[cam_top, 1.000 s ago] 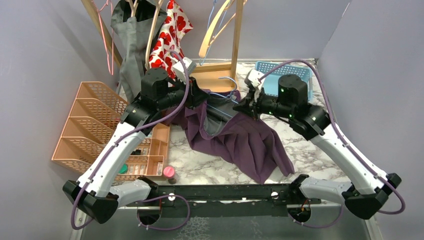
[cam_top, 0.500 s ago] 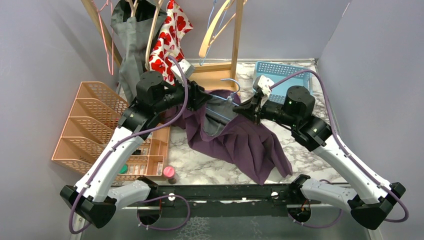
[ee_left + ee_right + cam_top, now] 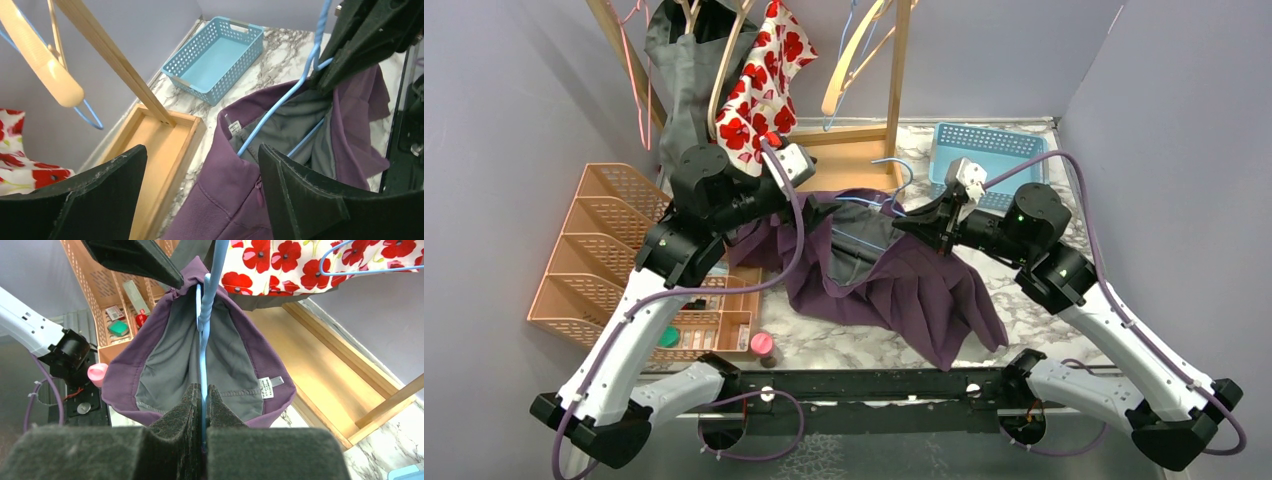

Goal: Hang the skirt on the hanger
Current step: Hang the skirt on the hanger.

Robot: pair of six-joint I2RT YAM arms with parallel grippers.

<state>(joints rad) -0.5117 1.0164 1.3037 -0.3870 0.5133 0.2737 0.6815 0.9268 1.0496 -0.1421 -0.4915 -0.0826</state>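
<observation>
Well, the white label inside the skirt, four o'clock from the blue hanger, is unreadable; right gripper jaws pinch the hanger, left gripper jaws spread.

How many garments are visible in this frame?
3: purple skirt on the table; grey garment and red-floral garment hanging on the back rack. Others may be hidden behind.
</observation>
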